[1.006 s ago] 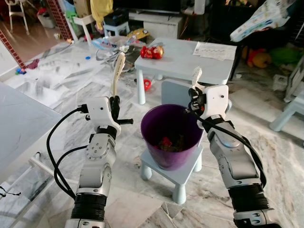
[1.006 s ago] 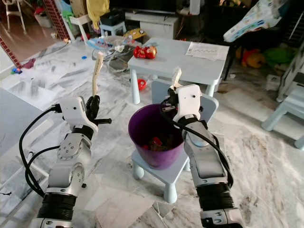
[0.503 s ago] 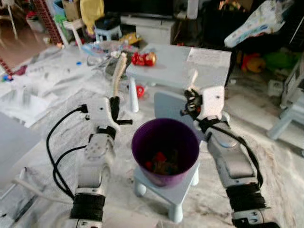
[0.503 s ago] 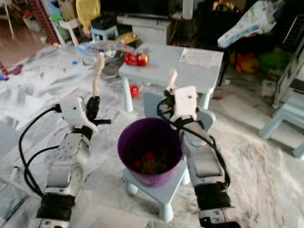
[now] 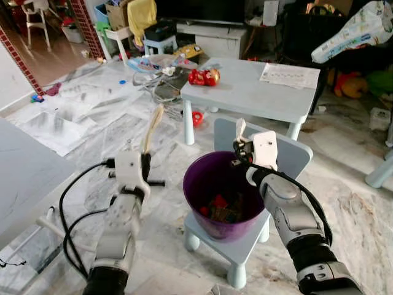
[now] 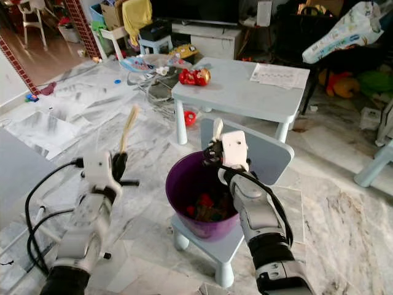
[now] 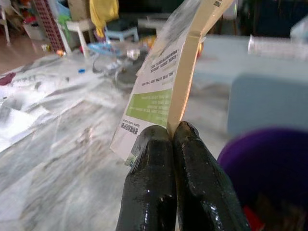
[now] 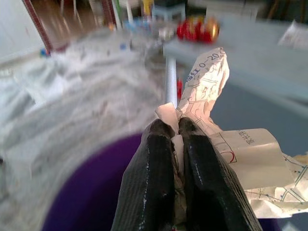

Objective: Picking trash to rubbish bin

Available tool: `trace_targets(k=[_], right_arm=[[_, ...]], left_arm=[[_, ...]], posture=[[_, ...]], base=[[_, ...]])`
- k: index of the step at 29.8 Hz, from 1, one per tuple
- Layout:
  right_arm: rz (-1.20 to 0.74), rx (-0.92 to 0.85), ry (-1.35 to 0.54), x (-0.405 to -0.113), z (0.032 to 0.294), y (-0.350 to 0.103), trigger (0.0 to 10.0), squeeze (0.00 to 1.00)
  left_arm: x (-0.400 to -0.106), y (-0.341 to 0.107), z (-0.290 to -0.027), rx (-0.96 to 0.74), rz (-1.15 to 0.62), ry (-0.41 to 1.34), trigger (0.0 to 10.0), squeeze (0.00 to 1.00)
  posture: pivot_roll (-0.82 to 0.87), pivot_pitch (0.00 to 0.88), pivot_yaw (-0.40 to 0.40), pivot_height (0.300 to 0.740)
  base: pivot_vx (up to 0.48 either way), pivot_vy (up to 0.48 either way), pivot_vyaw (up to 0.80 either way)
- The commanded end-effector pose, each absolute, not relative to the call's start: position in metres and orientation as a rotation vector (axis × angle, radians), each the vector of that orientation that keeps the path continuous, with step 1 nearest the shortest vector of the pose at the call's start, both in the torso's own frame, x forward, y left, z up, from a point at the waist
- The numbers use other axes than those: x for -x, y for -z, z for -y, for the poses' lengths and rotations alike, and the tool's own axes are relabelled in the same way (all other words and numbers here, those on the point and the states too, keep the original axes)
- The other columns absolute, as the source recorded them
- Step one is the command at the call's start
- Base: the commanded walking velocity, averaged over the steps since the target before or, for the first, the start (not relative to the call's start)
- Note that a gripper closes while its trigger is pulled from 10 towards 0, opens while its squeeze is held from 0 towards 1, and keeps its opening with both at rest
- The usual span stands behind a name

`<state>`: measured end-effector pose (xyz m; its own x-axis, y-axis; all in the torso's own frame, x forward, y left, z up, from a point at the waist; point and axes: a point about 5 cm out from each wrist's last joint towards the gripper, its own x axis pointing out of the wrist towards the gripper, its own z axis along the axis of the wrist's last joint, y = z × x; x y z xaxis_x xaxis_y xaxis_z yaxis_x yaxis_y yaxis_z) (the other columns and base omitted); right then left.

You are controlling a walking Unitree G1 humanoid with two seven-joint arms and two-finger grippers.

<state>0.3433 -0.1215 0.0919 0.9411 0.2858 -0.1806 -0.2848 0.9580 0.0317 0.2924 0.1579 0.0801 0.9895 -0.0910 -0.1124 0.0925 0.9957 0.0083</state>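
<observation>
A purple bin (image 5: 195, 200) stands on a small light-blue chair (image 5: 245, 241), with red and dark scraps (image 5: 219, 201) in its bottom. My left gripper (image 5: 146, 157) is to the left of the bin, level with its rim. It is shut on a flat cardboard packet (image 5: 152, 126) that stands upright, with a green label (image 7: 156, 107) on one face. My right gripper (image 5: 239, 146) is at the bin's far right rim, shut on a crumpled printed paper (image 8: 208, 82) that sticks up above its fingertips (image 8: 161, 132).
Behind the bin is a light-blue table (image 5: 258, 98) with red toys (image 5: 204, 76) and a paper sheet (image 5: 288, 75). A grey surface (image 5: 24, 172) lies at my left and a blue stool (image 5: 384, 172) at the right edge. Clutter covers the marble floor farther back.
The whole view shifted and was blurred half a second ago, so the camera moved. Both grippers keep their hold. The right gripper now sits lower, close to the bin's far rim.
</observation>
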Motion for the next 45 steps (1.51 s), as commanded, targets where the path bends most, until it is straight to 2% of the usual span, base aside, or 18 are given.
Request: trace_targets(k=[1, 12, 13, 25, 36, 42, 45], right_arm=[[-0.231, -0.022, -0.303, -0.345, 0.12, -0.081, 10.0, 0.0], [-0.417, -0.048, -0.372, -0.334, 0.107, -0.045, 10.0, 0.0], [-0.415, -0.05, -0.361, -0.335, 0.106, -0.044, 10.0, 1.0], [-0.325, -0.016, -0.268, -0.34, 0.112, -0.051, 10.0, 1.0], [-0.315, -0.058, -0.248, -0.342, 0.114, -0.053, 10.0, 1.0], [-0.307, -0.047, -0.245, -0.343, 0.113, -0.054, 10.0, 1.0], [-0.274, 0.009, -0.196, -0.345, 0.119, -0.058, 10.0, 1.0]], left_arm=[[-0.285, -0.084, -0.158, -0.053, -0.1, 0.145, 10.0, 0.0], [-0.233, -0.08, -0.18, -0.105, -0.165, 0.198, 10.0, 0.0], [-0.227, -0.078, -0.185, -0.113, -0.181, 0.19, 10.0, 0.0], [-0.221, -0.085, -0.184, -0.115, -0.198, 0.197, 10.0, 0.0], [-0.227, -0.088, -0.181, -0.11, -0.193, 0.205, 10.0, 0.0], [-0.231, -0.089, -0.181, -0.108, -0.187, 0.201, 10.0, 0.0], [-0.243, -0.091, -0.174, -0.082, -0.169, 0.22, 10.0, 0.0]], posture=[[0.02, 0.083, 0.102, 0.74], [0.11, 0.131, 0.12, 0.74], [0.12, 0.135, 0.123, 0.74], [0.13, 0.149, 0.134, 0.74], [0.13, 0.131, 0.134, 0.74], [0.12, 0.121, 0.129, 0.74], [0.09, 0.108, 0.124, 0.74]], base=[[0.0, 0.0, 0.0], [0.0, 0.0, 0.0], [0.0, 0.0, 0.0], [0.0, 0.0, 0.0], [0.0, 0.0, 0.0], [0.0, 0.0, 0.0], [0.0, 0.0, 0.0]])
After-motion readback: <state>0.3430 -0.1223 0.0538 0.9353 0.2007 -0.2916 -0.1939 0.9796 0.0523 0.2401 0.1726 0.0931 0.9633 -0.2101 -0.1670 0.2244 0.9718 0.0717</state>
